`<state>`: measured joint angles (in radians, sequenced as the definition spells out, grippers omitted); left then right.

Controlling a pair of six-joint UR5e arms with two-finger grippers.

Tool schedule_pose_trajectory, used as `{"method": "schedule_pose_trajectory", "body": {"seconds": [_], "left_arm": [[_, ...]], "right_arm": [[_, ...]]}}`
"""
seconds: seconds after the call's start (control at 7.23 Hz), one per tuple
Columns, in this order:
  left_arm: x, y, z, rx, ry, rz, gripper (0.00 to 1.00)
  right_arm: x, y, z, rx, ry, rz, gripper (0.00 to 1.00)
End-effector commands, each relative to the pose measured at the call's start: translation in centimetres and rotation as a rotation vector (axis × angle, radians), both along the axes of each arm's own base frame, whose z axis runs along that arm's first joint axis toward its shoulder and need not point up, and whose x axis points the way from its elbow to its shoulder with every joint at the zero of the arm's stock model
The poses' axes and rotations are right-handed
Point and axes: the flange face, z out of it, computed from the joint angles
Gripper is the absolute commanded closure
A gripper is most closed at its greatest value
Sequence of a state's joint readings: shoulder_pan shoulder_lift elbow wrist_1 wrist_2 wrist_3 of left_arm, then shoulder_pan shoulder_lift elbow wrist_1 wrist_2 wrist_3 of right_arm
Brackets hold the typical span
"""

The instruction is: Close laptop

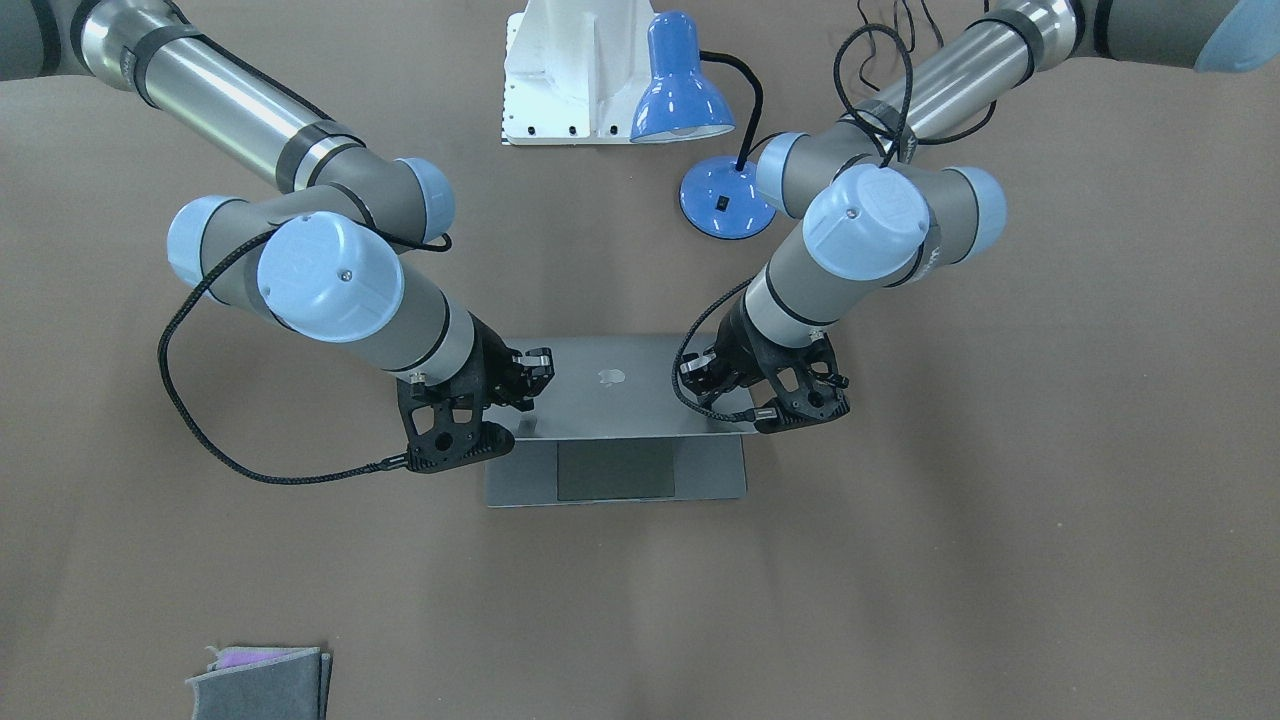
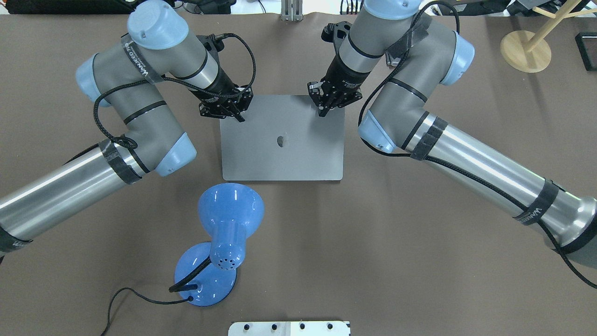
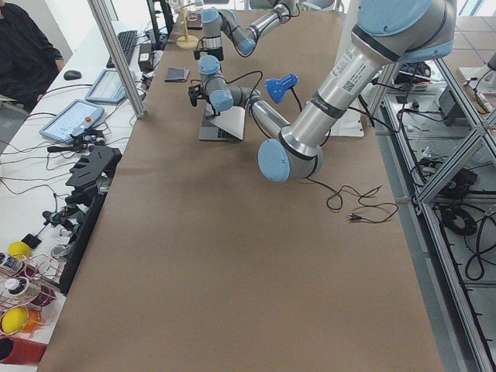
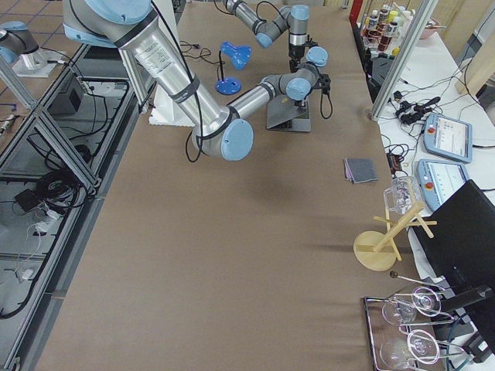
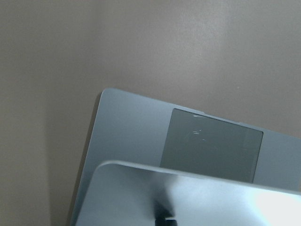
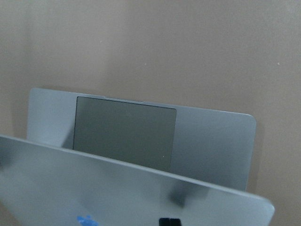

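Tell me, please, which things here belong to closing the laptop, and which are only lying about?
For the job:
laptop, lid partly lowered
left gripper and right gripper, each at a corner of the lid's free edge

Only lying about:
blue desk lamp
folded grey cloth
wooden stand

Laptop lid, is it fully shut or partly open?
Partly open: the laptop lid slants above the base, and the trackpad shows beyond its edge.
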<state>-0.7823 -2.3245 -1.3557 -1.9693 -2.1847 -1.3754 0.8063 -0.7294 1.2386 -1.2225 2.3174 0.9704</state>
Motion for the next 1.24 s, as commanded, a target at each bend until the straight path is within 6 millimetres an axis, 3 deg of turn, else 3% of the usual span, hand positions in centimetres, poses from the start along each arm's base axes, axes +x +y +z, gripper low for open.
{"method": "schedule_pose_trajectory", "body": {"seconds": [0.0,0.28,0.41,0.83,1.11], "left_arm": [[1.4,-2.0,2.5,0.025,-0.045,-0.051,1.00],[2.4,-3.3,4.8,0.040,-0.083,-0.048,1.00],[2.4,-3.7,5.2,0.058,-0.103,-0.079,1.00],[2.8,-3.8,6.1,0.049,-0.116,-0.078,1.00],[3.7,-3.3,6.6,0.045,-0.122,-0.067,1.00]], "right_arm": [[-3.2,-2.0,3.5,0.015,0.031,0.022,1.00],[-5.1,-2.0,5.0,0.012,0.076,0.031,1.00],[-5.1,-2.0,5.2,0.009,0.079,0.033,1.00],[-5.0,-2.4,3.3,0.015,0.060,0.038,1.00],[-3.2,-3.9,1.6,0.013,0.034,0.051,1.00]]}}
